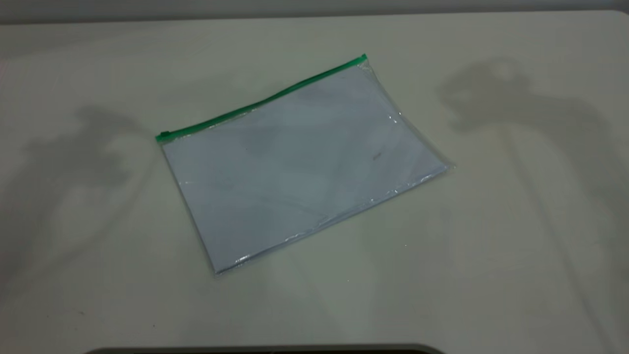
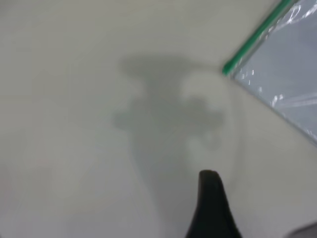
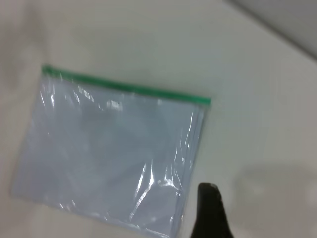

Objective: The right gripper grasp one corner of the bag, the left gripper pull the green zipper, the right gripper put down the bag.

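Observation:
The bag (image 1: 300,162) lies flat on the white table (image 1: 491,246), a clear pouch with pale bluish-white sheets inside. The green zipper (image 1: 260,101) runs along its far long edge. A small slider tab (image 1: 164,133) sits at the zipper's left end. The bag's far right corner (image 1: 364,59) lies flat. Neither gripper shows in the exterior view, only their shadows. The left wrist view shows part of my left gripper (image 2: 212,203) above bare table, short of the zipper's slider end (image 2: 229,67). The right wrist view shows part of my right gripper (image 3: 210,210) beside the bag's short edge (image 3: 190,163), apart from it.
The table's far edge (image 1: 314,14) runs along the top of the exterior view. A dark curved edge (image 1: 265,350) shows at the bottom. Arm shadows fall on the table left and right of the bag.

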